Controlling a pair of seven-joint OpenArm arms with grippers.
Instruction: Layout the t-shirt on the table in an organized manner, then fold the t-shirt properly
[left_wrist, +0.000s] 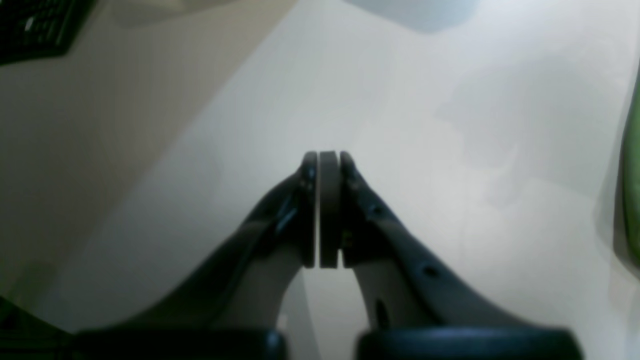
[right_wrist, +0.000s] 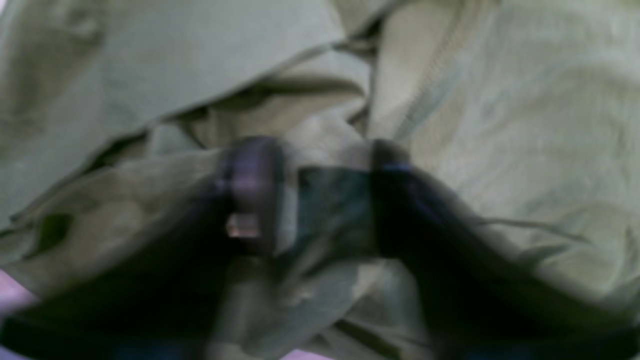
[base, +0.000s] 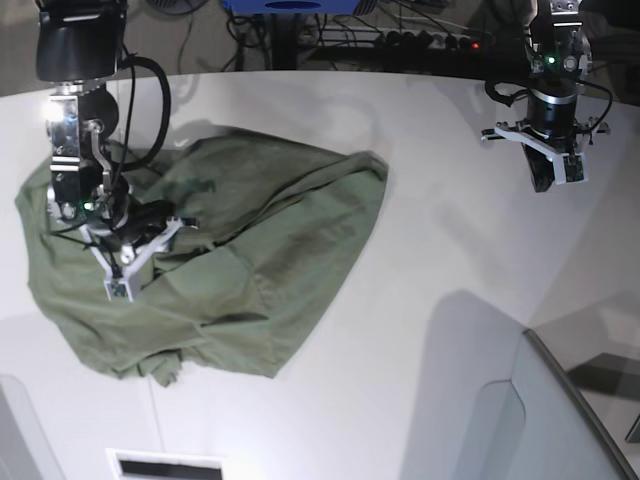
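Shirt (base: 220, 270) lies crumpled on the table (base: 440, 250), on my right arm's side. Right gripper (right_wrist: 320, 200) is down in its folds, cloth between the jaws; blurred, can't tell if clamped. Left gripper (left_wrist: 328, 210) clenched, empty, well apart over bare table.

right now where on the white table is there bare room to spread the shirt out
Bare patches: the smooth white tabletop between the crumpled olive-green cotton t-shirt and the grey translucent panel, and under the left gripper, which hangs shut over bare surface. Crowded: the side where the right gripper is down in the shirt's folds.
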